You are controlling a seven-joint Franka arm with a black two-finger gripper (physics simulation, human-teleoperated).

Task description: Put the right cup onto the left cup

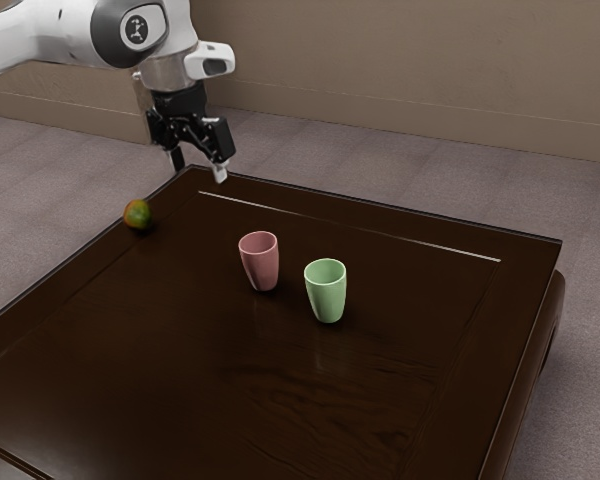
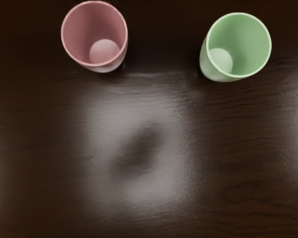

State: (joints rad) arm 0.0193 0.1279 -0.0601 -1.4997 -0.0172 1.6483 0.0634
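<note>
exterior view: the end effector (image 1: 198,170), fingers spread wide, hangs at eleven o'clock from the pink cup (image 1: 260,262); the green cup (image 1: 326,291), likely the right one to lift, stands at four. both mouths face up, ready for nesting, and their gap and distance from the desk's (image 1: 230,400) edges should give finger room.
</note>
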